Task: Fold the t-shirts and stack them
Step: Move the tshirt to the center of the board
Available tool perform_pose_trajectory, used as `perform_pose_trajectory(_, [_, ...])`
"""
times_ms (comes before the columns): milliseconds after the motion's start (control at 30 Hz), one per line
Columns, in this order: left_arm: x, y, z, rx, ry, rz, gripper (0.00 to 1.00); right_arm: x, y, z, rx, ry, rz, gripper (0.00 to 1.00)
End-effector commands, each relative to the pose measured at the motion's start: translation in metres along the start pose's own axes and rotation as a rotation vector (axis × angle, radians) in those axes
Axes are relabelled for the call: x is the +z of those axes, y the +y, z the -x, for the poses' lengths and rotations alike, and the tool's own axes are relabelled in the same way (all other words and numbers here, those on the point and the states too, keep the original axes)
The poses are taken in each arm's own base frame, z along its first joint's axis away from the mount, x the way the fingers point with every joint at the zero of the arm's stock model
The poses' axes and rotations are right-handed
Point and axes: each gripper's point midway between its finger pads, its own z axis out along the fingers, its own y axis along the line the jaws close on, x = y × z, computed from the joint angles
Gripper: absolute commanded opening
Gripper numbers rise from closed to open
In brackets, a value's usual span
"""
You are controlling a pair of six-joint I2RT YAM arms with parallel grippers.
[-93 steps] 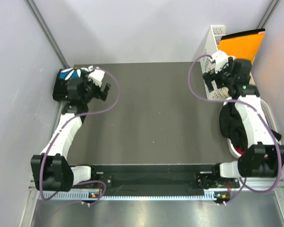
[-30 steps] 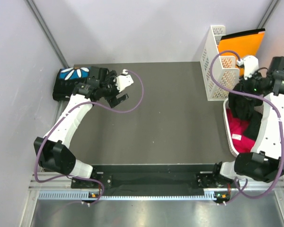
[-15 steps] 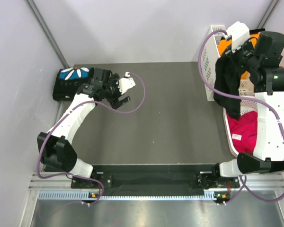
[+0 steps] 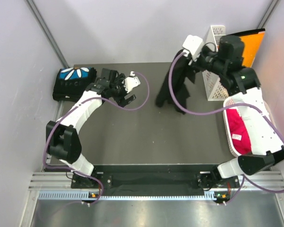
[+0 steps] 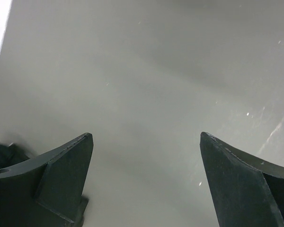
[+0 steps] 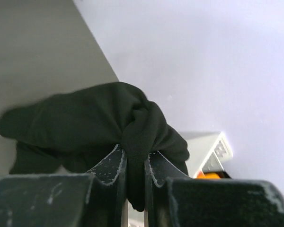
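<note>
T-shirts first, starting at my left. The folded t-shirt (image 4: 72,80) lies at the far left corner of the table (image 4: 146,137), its blue print with white petals facing up. Just to its right my left gripper (image 4: 124,96) hovers over bare tabletop, jaws spread wide with nothing between them. Its wrist view shows mostly grey surface.

Further right, the hanging t-shirt (image 4: 179,87) droops in a dark bunch from my right gripper (image 4: 188,65), whose jaws pinch a gathered fold of the black cloth. Its lower end looks close to the table, though I cannot tell whether it touches. No print shows, so I cannot say which side faces me.

Behind that arm stands a white rack (image 4: 210,87) with an orange sheet (image 4: 248,42). At the right edge a white basket (image 4: 228,132) holds red cloth (image 4: 244,130).

I judge the step in hand is laying this shirt flat for folding. To do it well:
- Lower the right gripper until the hanging end lands, then draw back slowly so the cloth pays out instead of heaping.
- Bring the left gripper across to take a free edge, so both can pull the shirt open.
- Work mid-table, away from the folded shirt and the rack.
- Let go only once the cloth lies smooth.
</note>
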Motion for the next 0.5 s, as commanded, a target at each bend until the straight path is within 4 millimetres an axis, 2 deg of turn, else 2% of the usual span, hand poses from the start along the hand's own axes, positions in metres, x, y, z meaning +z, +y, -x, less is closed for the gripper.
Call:
perform_pose_trajectory(0, [0.011,0.011,0.034,0.002,-0.104,0.006,0.99,0.011,-0.007,0.057,-0.162,-0.204,-0.047,0.00])
perform_pose_trajectory(67, [0.016,0.015,0.037,-0.006,-0.119,0.014,0.99,0.018,0.008,0.058,-0.200,-0.217,0.007,0.00])
perform_pose_trajectory(100, [0.019,0.016,0.037,-0.007,-0.124,0.014,0.99,0.027,0.024,0.052,-0.282,-0.210,0.049,0.00])
perform_pose_trajectory(133, [0.021,0.017,0.038,-0.011,-0.127,0.016,0.99,0.025,0.027,0.054,-0.330,-0.225,0.042,0.00])
perform_pose_trajectory(167, [0.027,0.017,0.037,-0.016,-0.128,0.013,0.99,0.026,0.033,0.051,-0.374,-0.222,0.043,0.00])
perform_pose_trajectory(200, [0.028,0.020,0.040,-0.019,-0.133,0.019,0.99,0.034,0.048,0.038,-0.446,-0.207,0.077,0.00])
perform_pose_trajectory(300, [0.035,0.026,0.042,-0.047,-0.131,0.029,0.99,0.034,0.060,0.030,-0.535,-0.199,0.131,0.00])
perform_pose_trajectory(333, [0.037,0.027,0.041,-0.055,-0.129,0.029,0.99,0.038,0.080,0.008,-0.535,-0.139,0.241,0.00])
perform_pose_trajectory(367, [0.038,0.027,0.042,-0.057,-0.130,0.027,0.99,0.038,0.086,0.004,-0.545,-0.125,0.285,0.00])
perform_pose_trajectory(400, [0.038,0.028,0.043,-0.057,-0.135,0.034,0.99,0.037,0.084,0.004,-0.544,-0.115,0.298,0.00])
perform_pose_trajectory(433, [0.039,0.028,0.043,-0.057,-0.140,0.032,0.99,0.038,0.093,-0.007,-0.520,-0.080,0.346,0.00])
perform_pose_trajectory(467, [0.039,0.028,0.044,-0.056,-0.145,0.032,0.99,0.037,0.095,-0.010,-0.506,-0.076,0.362,0.00])
